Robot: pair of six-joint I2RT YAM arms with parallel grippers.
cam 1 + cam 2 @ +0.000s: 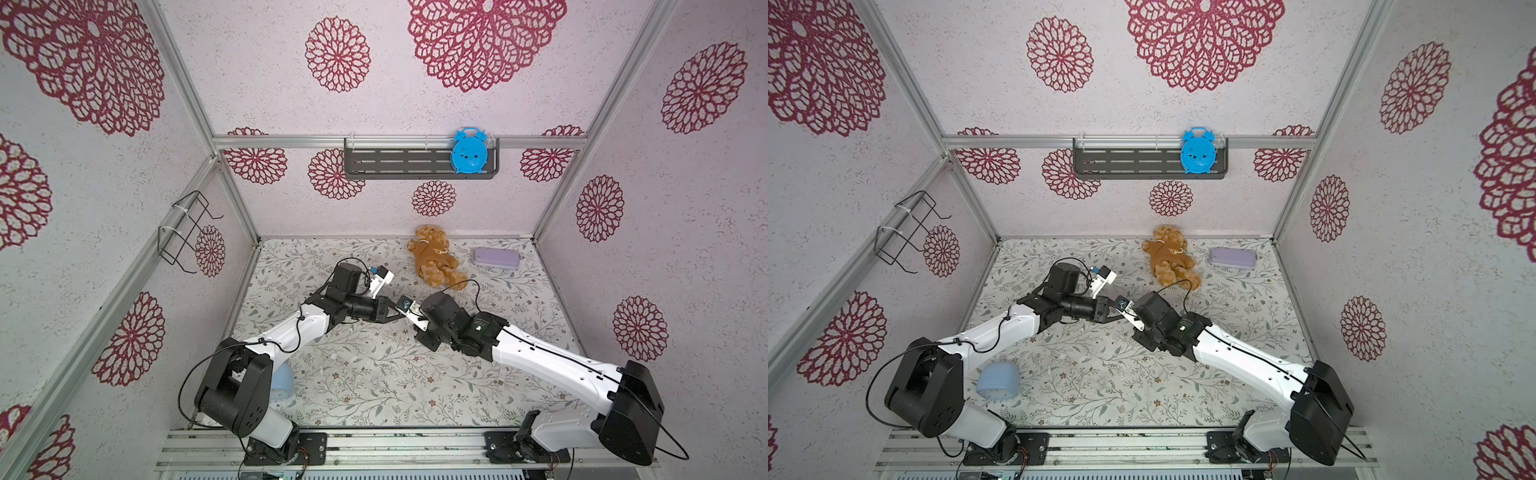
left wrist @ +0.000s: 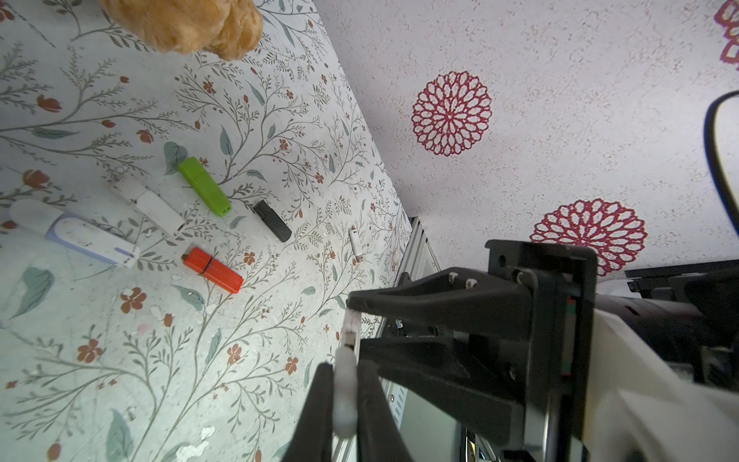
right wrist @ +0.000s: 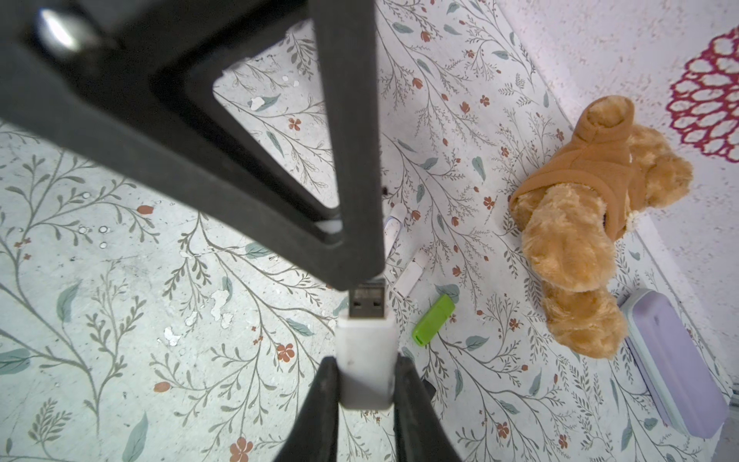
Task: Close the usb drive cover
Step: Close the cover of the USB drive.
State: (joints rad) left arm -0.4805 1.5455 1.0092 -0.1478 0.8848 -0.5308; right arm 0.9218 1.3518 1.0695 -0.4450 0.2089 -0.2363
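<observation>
The floral surface carries a brown teddy bear toward twelve o'clock, a lilac case at about one o'clock by the back wall, and a pale blue cup at about eight o'clock beside the left arm's base. Both arms reach to the middle of the surface and meet there above it, the left from nine o'clock and the right from four o'clock. The right hand is pinching the white body of the usb drive, its fingers pressed on the two sides. The bare metal plug sticks out past the fingertips toward the left hand. The left hand is pinching the rounded white cover between its fingers. The drive sits just off this hand's fingertips, at about four o'clock from it in both top views. In the left wrist view, plug and cover stand in one line, the plug's end right at the cover's mouth. Whether they touch cannot be told. Loose on the surface below lie a green drive, an orange one and a black one, well apart from both hands.
</observation>
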